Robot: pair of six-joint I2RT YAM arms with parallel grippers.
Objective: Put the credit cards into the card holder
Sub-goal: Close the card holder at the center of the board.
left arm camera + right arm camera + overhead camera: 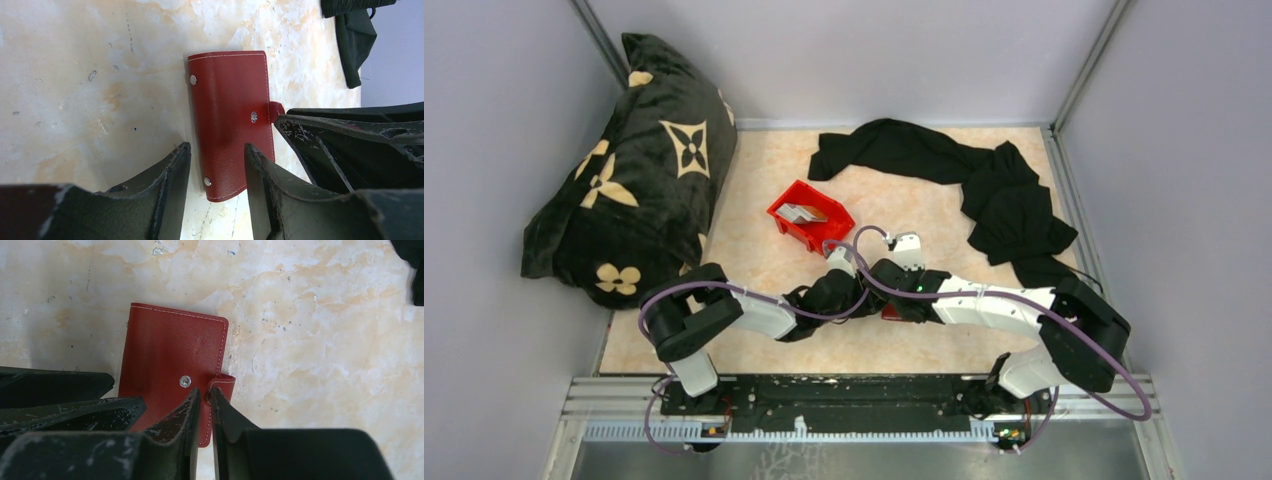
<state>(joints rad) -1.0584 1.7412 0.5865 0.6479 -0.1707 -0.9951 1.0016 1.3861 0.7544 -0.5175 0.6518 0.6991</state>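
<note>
Barely begun: card holder point(227, 100) lying unsnapped by worktop's point(944, 215) near edge, credit cards point(802, 212) seemingly in red bin point(791, 231). Left tool point(217, 146) open astride it; right tool point(205, 391) pinching its edge.

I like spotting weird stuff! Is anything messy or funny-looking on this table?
Yes. A black cloth lies crumpled at the far right, and a big flower-patterned pillow slumps in the far left corner. The right gripper's fingers look scratched. The card holder lies flat, undamaged.
</note>
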